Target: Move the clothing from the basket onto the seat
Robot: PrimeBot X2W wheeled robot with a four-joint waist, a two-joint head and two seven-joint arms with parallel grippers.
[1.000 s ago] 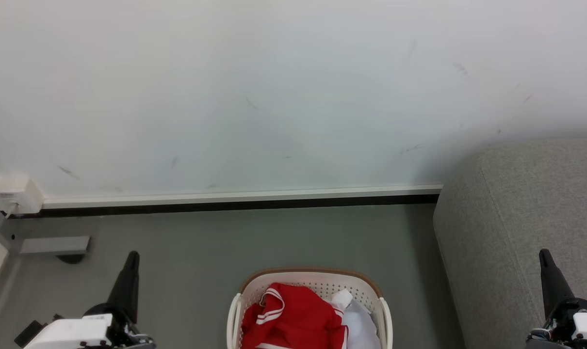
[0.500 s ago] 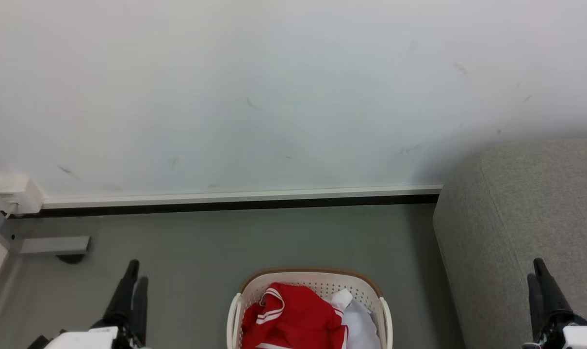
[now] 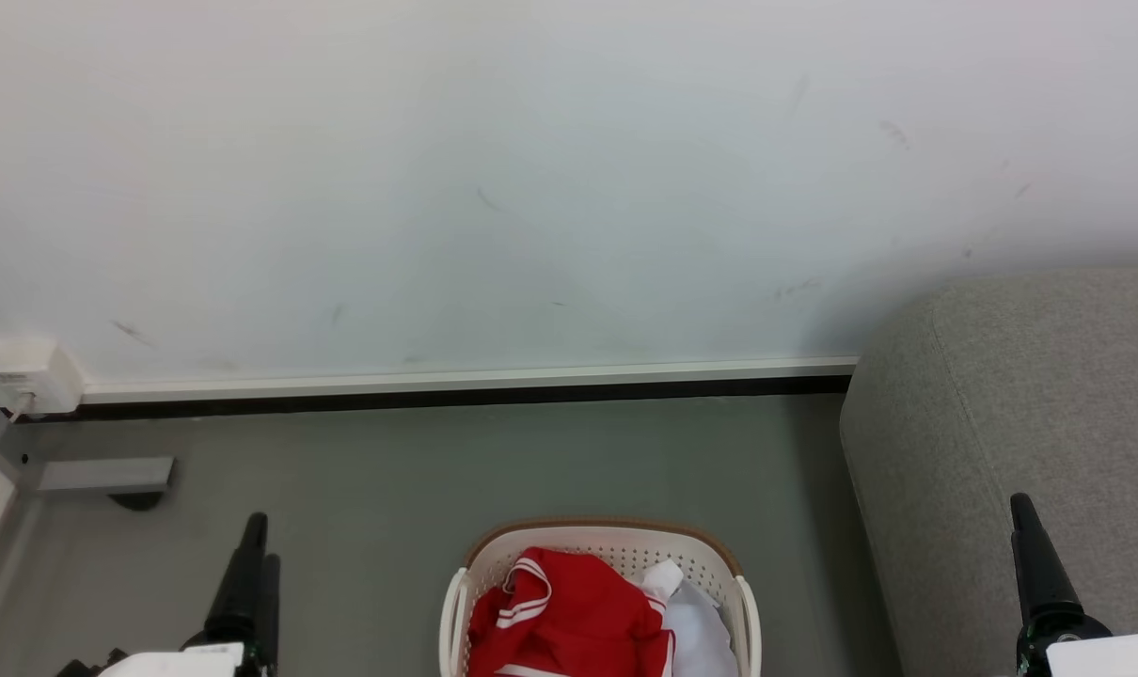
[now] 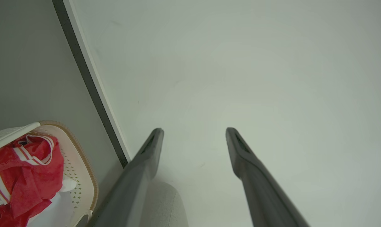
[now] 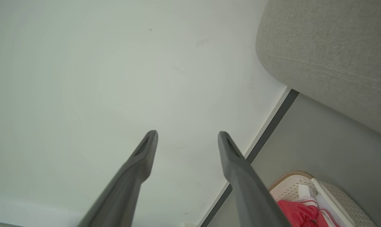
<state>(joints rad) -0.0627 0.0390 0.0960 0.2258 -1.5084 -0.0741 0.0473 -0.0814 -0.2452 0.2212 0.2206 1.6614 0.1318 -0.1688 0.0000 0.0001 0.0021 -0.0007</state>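
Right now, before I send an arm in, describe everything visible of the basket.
The basket is cream-white plastic with perforated walls, a brown band along the rim and pale side handles. It stands upright on the grey floor, left of the sofa and apart from it. Red clothing and a pale sheet lie inside. Its near end is out of frame.

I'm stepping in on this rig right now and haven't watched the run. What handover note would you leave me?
Left gripper: open, empty, to the left of the basket.
Right gripper: open, empty, to the basket's right, by the seat.
Clothing: red, lying in the basket beside a pale sheet. The basket stands on the floor, left of the seat.
Done: no clothing on the visible part of the seat.
Left: grasp the clothing, lift it out, lay it on the seat.
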